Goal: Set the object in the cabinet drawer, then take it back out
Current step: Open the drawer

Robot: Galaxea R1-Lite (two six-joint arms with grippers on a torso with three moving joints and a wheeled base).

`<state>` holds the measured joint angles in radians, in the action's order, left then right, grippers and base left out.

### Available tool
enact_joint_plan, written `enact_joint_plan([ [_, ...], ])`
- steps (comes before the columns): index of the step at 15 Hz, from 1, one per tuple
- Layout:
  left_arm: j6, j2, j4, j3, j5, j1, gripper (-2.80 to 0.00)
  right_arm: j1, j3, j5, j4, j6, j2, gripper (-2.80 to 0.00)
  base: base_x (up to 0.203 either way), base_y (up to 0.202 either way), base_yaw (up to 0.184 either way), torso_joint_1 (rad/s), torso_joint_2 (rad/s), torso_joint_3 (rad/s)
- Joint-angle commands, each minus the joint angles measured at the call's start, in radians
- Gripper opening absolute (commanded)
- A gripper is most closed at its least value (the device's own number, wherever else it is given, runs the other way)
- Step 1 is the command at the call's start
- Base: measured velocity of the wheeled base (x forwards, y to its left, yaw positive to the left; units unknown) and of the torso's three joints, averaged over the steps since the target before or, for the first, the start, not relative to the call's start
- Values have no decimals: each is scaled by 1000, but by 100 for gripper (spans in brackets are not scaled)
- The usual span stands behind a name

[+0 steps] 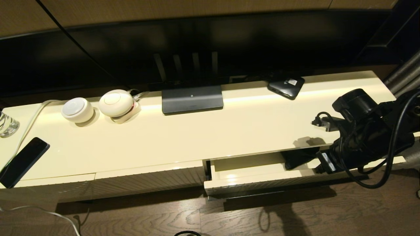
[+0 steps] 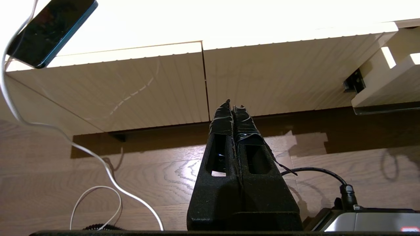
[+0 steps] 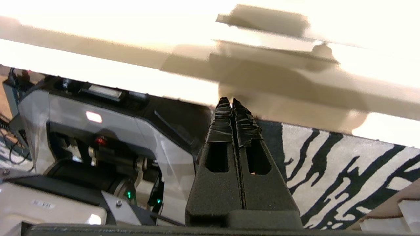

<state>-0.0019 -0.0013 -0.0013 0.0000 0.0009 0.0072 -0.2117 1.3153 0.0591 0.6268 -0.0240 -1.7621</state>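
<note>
Umbrella [image 1: 297, 158] in drawer [image 1: 249, 178], beside right hand [image 3: 232, 102]

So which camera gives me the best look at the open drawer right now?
The head view: the cabinet drawer is pulled out, its cream floor showing, with a dark shape in its right part behind the right arm. The left wrist view catches only its corner from above. In the right wrist view I cannot tell it from the glare.
</note>
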Motion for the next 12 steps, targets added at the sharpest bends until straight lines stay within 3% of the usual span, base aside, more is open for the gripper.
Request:
enact_joint_plan([
  [1,0,1,1,3,1,0,-280,15,2,1,-13,1,-11,-280,0,0,0,0,0,0],
  [12,0,1,1,3,1,0,-280,32,-21,1,-33,7,15,-280,0,0,0,0,0,0],
])
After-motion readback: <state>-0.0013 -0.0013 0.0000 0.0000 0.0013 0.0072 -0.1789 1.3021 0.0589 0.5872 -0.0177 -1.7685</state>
